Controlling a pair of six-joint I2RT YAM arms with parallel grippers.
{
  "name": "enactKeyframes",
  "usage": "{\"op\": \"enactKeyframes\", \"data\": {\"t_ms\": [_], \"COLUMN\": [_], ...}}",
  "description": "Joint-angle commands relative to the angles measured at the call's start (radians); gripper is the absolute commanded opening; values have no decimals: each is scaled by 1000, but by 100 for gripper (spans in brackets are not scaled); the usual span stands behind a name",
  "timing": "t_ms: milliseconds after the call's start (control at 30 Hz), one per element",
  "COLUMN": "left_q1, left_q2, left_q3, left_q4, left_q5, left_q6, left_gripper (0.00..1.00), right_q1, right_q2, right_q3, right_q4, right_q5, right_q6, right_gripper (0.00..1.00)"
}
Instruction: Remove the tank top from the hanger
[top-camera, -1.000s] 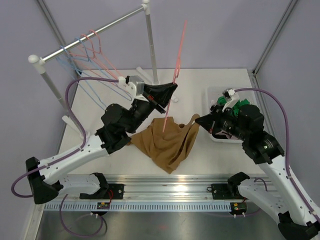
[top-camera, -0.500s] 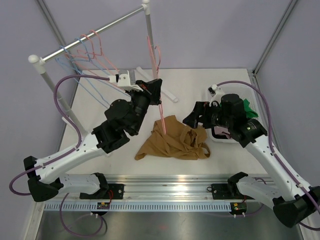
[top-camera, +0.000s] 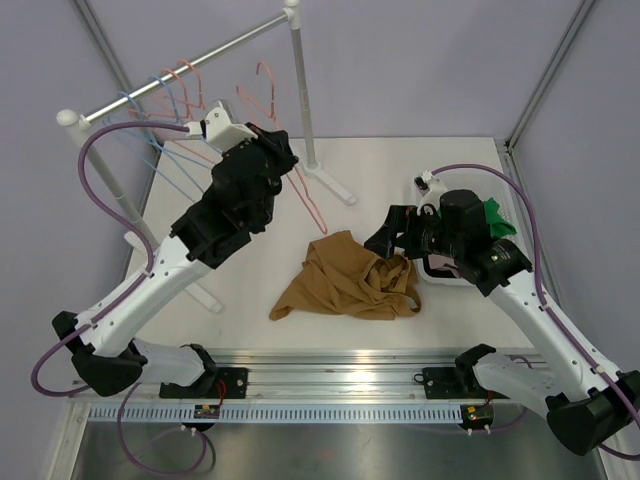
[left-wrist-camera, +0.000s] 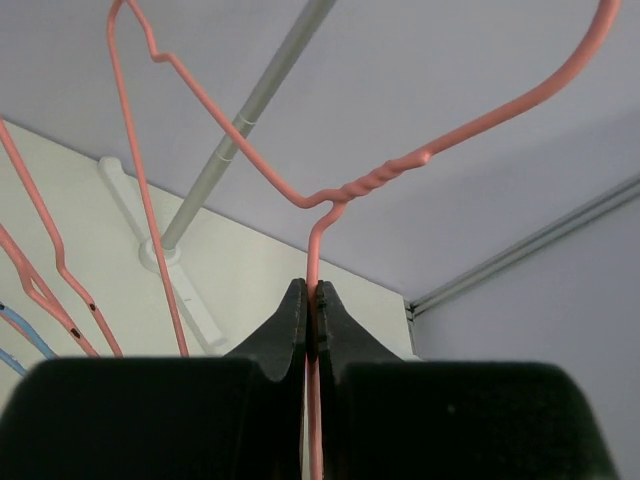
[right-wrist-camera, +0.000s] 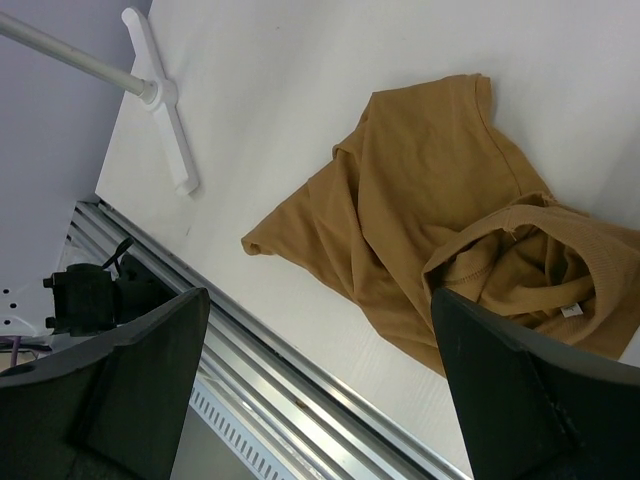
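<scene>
The brown tank top (top-camera: 345, 285) lies crumpled on the white table, free of the hanger; in the right wrist view the tank top (right-wrist-camera: 430, 210) spreads under that gripper. My left gripper (top-camera: 280, 152) is raised near the rack and is shut on the pink wire hanger (top-camera: 307, 197). The left wrist view shows the hanger (left-wrist-camera: 340, 190) pinched just below its twisted neck by my left gripper (left-wrist-camera: 312, 298). My right gripper (top-camera: 385, 235) hovers over the tank top's right side, and in its own view the right gripper (right-wrist-camera: 320, 300) is open wide and holds nothing.
A clothes rail (top-camera: 170, 75) at the back left carries several pink and blue hangers. Its upright post (top-camera: 300, 90) and white foot (top-camera: 330, 185) stand behind the tank top. A white bin (top-camera: 430, 270) with green cloth sits at the right. A metal rail (top-camera: 330, 380) runs along the near edge.
My right gripper opened and let go of the tank top, which dropped in a heap on the table. My left arm swung the bare hanger up and left toward the rail.
</scene>
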Motion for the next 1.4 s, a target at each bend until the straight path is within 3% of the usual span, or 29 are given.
{"op": "enactKeyframes", "data": {"t_ms": [0,333,667,933,1333,1367], "left_q1": [72,302,419,437,437,437], "left_q2": [53,208,367,325,288,286], "left_q3": [122,343,555,354,335,335], "left_q4": [-102,-208,-290,-226,-173,-174], "left_q5": [20,111,207,234,266,272], "left_q6": [-202,-273,-273,-336,-306,-304], "left_gripper": [0,0,0,0,0,8], "right_q1": [8,10,10,10,10,11], "right_q2": [-13,-16,5,21,19,25], "right_q3": [6,11,-12,-15,-15,-12], "right_q4": [51,46,66,72,75,74], "right_q5": [-9,-11,-28,-37,-45,-49], "right_q6": [10,4,-4,-14,-21,-21], "right_gripper": [100,100,99,100,99,100]}}
